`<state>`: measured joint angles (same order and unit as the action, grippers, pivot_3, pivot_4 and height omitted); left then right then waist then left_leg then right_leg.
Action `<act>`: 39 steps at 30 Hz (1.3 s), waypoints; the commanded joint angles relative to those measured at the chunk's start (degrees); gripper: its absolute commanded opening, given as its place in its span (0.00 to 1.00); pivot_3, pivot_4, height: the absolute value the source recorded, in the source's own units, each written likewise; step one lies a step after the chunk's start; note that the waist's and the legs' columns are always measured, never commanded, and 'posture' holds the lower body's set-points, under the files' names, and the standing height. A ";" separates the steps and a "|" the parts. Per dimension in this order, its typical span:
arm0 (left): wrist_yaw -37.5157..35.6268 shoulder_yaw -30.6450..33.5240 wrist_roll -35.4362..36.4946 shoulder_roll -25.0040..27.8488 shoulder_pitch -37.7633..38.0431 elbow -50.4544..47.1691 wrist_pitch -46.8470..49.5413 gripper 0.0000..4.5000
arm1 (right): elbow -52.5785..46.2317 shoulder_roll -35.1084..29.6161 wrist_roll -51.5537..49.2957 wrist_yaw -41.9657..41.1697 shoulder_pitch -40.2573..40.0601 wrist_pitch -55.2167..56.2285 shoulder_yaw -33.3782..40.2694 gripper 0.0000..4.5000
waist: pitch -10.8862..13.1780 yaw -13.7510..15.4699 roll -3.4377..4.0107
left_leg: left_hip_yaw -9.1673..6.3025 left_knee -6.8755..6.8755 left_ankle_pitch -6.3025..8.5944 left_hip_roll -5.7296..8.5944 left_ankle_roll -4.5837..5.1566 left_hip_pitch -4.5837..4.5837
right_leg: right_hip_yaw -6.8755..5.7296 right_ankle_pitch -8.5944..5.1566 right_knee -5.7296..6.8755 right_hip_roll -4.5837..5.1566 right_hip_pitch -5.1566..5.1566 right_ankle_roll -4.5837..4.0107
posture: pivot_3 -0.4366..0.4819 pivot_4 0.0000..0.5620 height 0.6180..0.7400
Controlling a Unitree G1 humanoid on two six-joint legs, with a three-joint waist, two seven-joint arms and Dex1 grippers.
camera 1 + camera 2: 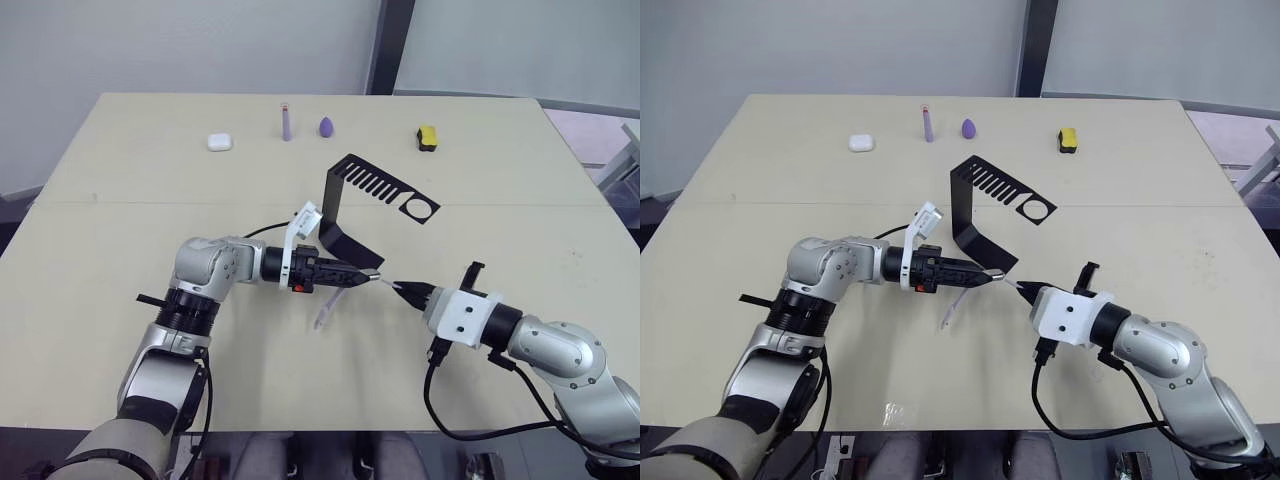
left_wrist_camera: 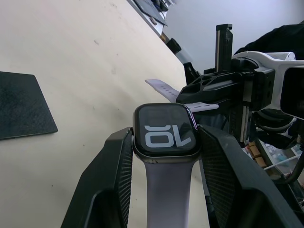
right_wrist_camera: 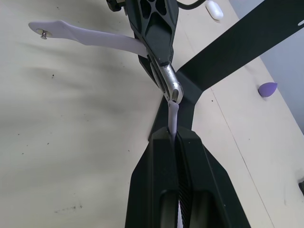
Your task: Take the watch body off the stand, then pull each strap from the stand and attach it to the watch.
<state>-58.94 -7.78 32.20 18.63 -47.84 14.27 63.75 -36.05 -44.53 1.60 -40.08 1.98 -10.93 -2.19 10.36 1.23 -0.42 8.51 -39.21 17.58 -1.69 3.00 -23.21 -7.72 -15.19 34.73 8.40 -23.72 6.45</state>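
Left gripper (image 2: 164,156) pinches the watch body (image 2: 165,131), one strap (image 1: 326,311) hanging; right gripper (image 3: 175,135) jaws clamp the second strap (image 3: 174,116) against it, beside the stand (image 1: 345,215)

The watch body (image 2: 165,132), dark-screened with white digits, is held above the table in the left gripper, off the stand (image 1: 345,205), one pale strap (image 1: 326,310) hanging from it. The second strap (image 3: 174,116) meets its right edge. The black stand is upright just behind.
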 commanded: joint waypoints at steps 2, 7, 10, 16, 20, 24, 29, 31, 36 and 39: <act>-0.06 0.86 0.79 -0.20 -0.83 -0.18 -0.87 0.36 | -2.46 -0.05 -1.12 -0.49 0.78 0.07 1.93 0.00 | 0.00 0.01 0.00 | 0.00 0.00 0.00 0.00 0.00 0.00 | 0.00 0.00 0.00 0.00 0.00 0.00 | 0.48 0.27 1.00; 0.10 1.01 1.31 -0.49 -0.97 -0.81 -0.38 0.36 | -2.34 -0.11 -1.03 -0.46 0.73 0.18 1.61 0.00 | 0.00 0.00 0.00 | 0.00 0.00 0.00 0.00 0.00 0.00 | 0.00 0.00 0.00 0.00 0.00 0.00 | 0.48 0.27 1.00; 0.21 1.03 1.40 -0.65 -1.05 -1.00 -0.24 0.36 | -2.39 0.02 -0.95 -0.37 0.80 0.08 1.29 0.00 | 0.00 0.01 0.00 | 0.00 0.00 0.00 0.00 0.00 0.00 | 0.00 0.00 0.00 0.00 0.00 0.00 | 0.48 0.27 1.00; 0.31 0.92 1.54 -0.95 -0.86 -1.53 0.03 0.36 | -2.38 0.22 -0.89 -0.26 0.93 -0.02 1.00 0.00 | 0.00 0.00 0.00 | 0.00 0.00 0.00 0.00 0.00 0.00 | 0.00 0.00 0.01 0.00 0.00 0.00 | 0.48 0.27 1.00; 0.59 1.03 1.78 -1.25 -0.93 -1.85 0.34 0.36 | -2.49 0.42 -0.78 -0.14 1.22 -0.23 0.61 0.00 | 0.00 -0.01 0.00 | 0.00 0.00 0.00 0.00 0.00 0.00 | 0.00 0.00 0.00 0.00 0.00 0.00 | 0.48 0.27 1.00; 0.76 1.00 1.73 -1.70 -0.75 -1.78 0.16 0.36 | -2.62 0.67 -0.52 -0.06 1.62 -0.44 0.11 0.00 | 0.00 0.01 0.00 | 0.00 0.00 0.00 0.00 0.00 0.00 | 0.00 0.00 0.01 0.00 0.00 0.00 | 0.48 0.27 1.00; 1.37 1.52 2.03 -2.37 -0.49 -1.92 0.54 0.36 | -2.76 0.87 0.09 0.02 1.81 -0.63 -0.58 0.00 | 0.00 0.01 0.00 | 0.00 -0.01 -0.01 0.00 0.00 0.01 | 0.00 0.00 0.02 0.00 0.00 0.00 | 0.48 0.27 1.00; 1.84 2.02 2.43 -2.80 -0.50 -2.08 1.16 0.36 | -2.69 0.85 0.47 -0.05 1.86 -0.52 -0.80 0.00 | 0.00 0.01 0.00 | 0.00 -0.01 -0.01 0.00 0.00 0.00 | 0.00 0.00 0.01 0.00 0.00 0.00 | 0.48 0.27 1.00; 2.20 2.16 3.14 -3.22 -0.08 -3.83 2.77 0.36 | -2.18 1.09 1.37 0.25 2.82 -0.70 -1.28 0.00 | 0.00 -0.03 0.00 | 0.00 -0.01 -0.01 0.00 -0.01 0.01 | 0.00 0.00 0.02 -0.01 0.00 0.00 | 0.48 0.27 1.00; 2.47 2.36 3.39 -3.39 -0.04 -4.32 3.27 0.36 | -1.95 1.29 1.71 0.26 3.50 -1.02 -1.63 0.00 | 0.00 -0.01 0.00 | 0.00 -0.01 -0.02 0.00 -0.01 0.01 | 0.00 0.00 0.02 -0.01 0.00 0.00 | 0.48 0.27 1.00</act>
<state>-55.86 -5.32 32.92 16.36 -47.72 13.40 66.58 -36.05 -43.96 3.20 -40.03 4.41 -12.29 -3.63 10.36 1.22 -0.42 8.52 -39.21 17.57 -1.69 2.99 -23.20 -7.71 -15.19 34.76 8.38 -23.71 6.45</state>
